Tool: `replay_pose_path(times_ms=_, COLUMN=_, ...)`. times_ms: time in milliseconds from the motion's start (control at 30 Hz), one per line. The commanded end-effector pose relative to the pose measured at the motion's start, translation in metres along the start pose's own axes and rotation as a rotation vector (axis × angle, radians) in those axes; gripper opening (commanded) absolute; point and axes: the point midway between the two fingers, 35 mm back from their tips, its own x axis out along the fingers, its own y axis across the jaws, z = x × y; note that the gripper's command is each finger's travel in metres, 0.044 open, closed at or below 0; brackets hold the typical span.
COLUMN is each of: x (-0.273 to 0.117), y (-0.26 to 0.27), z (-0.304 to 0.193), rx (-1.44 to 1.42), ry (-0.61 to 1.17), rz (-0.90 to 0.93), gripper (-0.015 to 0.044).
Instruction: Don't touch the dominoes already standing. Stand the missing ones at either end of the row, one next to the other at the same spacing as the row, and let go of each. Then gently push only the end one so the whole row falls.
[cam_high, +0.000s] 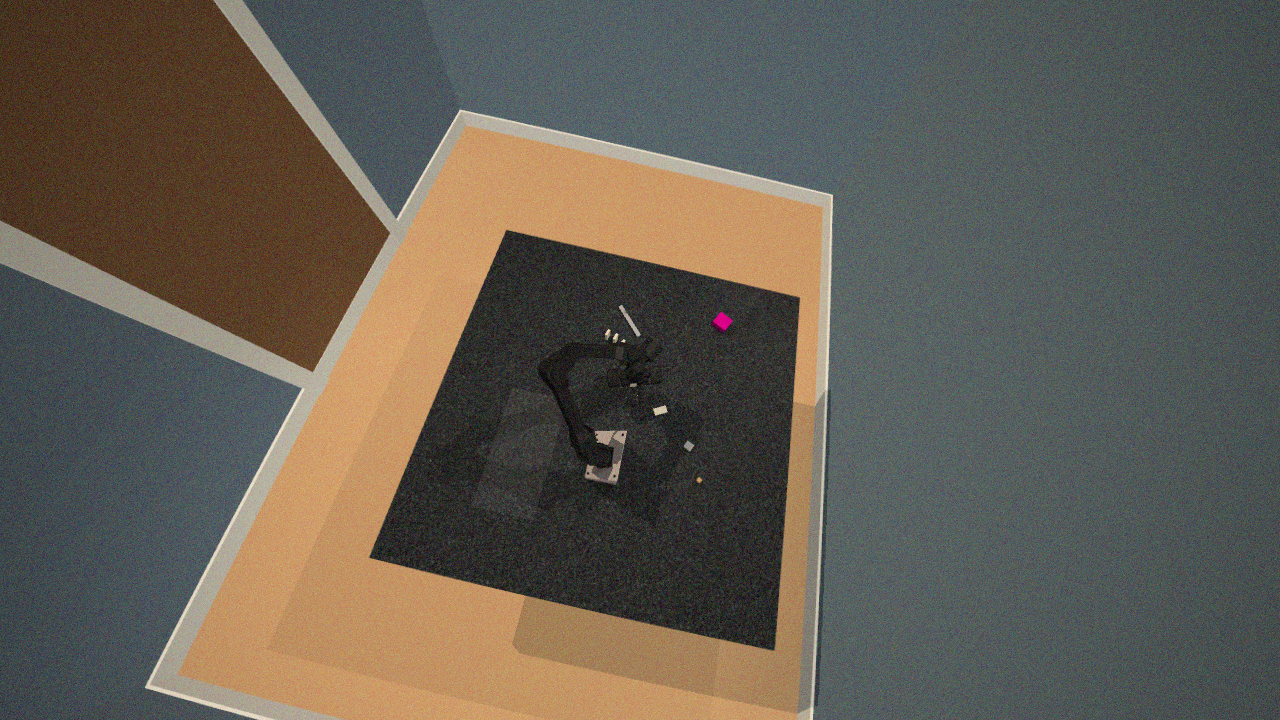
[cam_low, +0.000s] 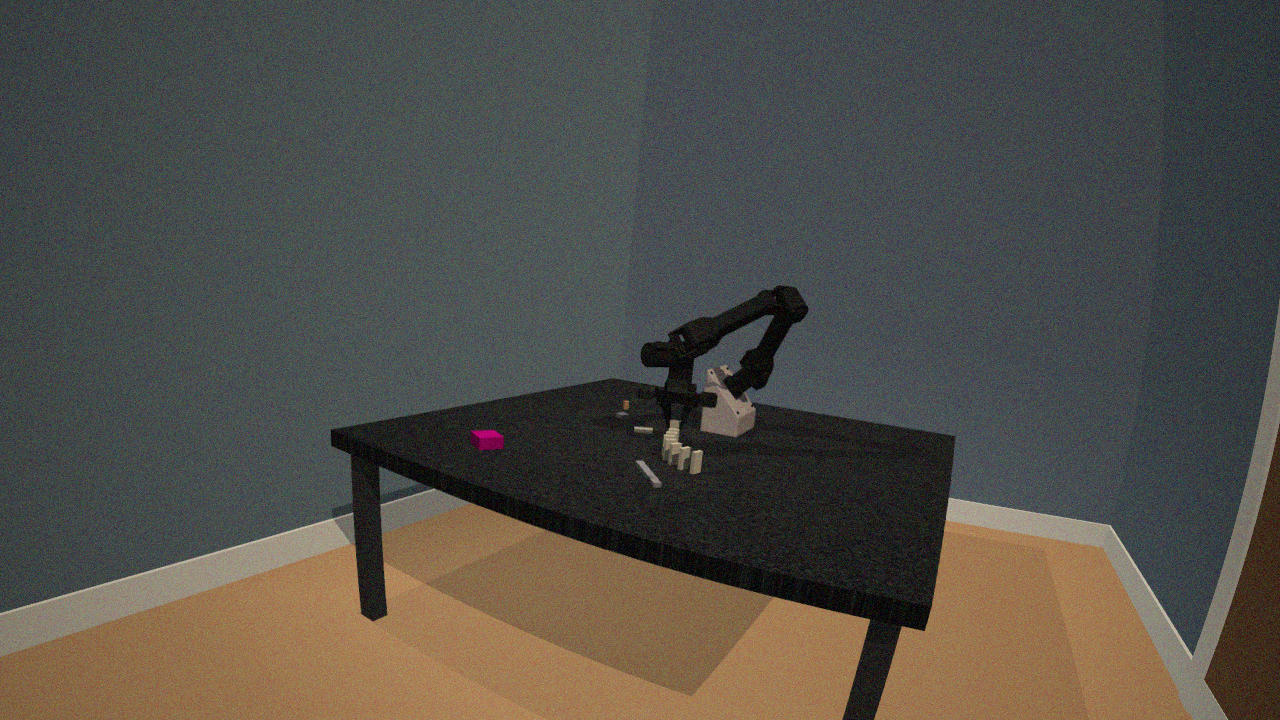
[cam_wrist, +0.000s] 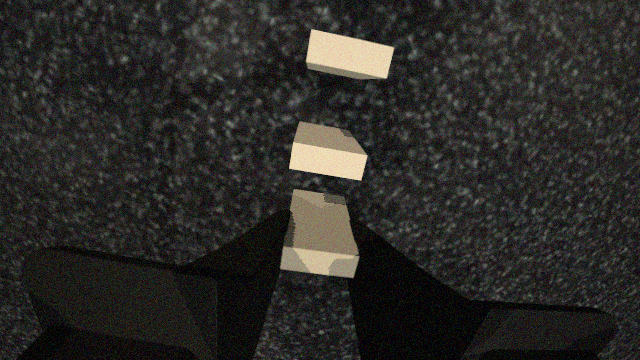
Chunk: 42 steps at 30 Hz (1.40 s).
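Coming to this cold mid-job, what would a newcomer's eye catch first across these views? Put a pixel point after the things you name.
Probably the magenta block (cam_high: 722, 320) (cam_low: 486, 439), bright on the black table (cam_high: 465, 501) (cam_low: 805, 501), well away from the arm. Next, the black arm (cam_high: 562, 394) (cam_low: 738, 315) bending over from its pale base (cam_high: 621, 437) (cam_low: 729, 419), its claw (cam_low: 674, 424) (cam_wrist: 318, 224) shut on a cream domino (cam_wrist: 322, 225) near one end of the standing row (cam_low: 683, 456).

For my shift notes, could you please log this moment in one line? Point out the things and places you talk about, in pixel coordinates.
gripper (cam_low: 674, 424) (cam_wrist: 318, 224): shut on domino (cam_wrist: 322, 225) | at: row's near-base end | magenta block (cam_high: 722, 321) (cam_low: 487, 440): aside
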Motion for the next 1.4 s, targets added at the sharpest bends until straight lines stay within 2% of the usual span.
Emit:
replay_pose_path(times_ms=0, x=0.01, y=0.002, z=-0.004, rx=0.012, ry=0.004, rz=0.01, gripper=0.0107)
replay_pose_path(times_ms=333, x=0.01, y=0.002, z=-0.004, rx=0.012, ry=0.004, rz=0.01, gripper=0.0107)
replay_pose_path(times_ms=767, x=0.01, y=0.002, z=-0.004, rx=0.012, ry=0.004, rz=0.01, gripper=0.044)
replay_pose_path(times_ms=900, x=0.0, y=0.0, z=-0.002, rx=0.012, ry=0.003, rz=0.006, gripper=0.044)
replay_pose_path(times_ms=1100, x=-0.098, y=-0.004, z=0.0, rx=0.008, ry=0.005, rz=-0.002, gripper=0.044)
replay_pose_path(times_ms=1167, x=-0.12, y=-0.001, z=-0.003, rx=0.006, ry=0.005, rz=0.001, gripper=0.044)
replay_pose_path(times_ms=1367, x=-0.122, y=-0.002, z=-0.004, rx=0.023, ry=0.005, rz=0.002, gripper=0.044)
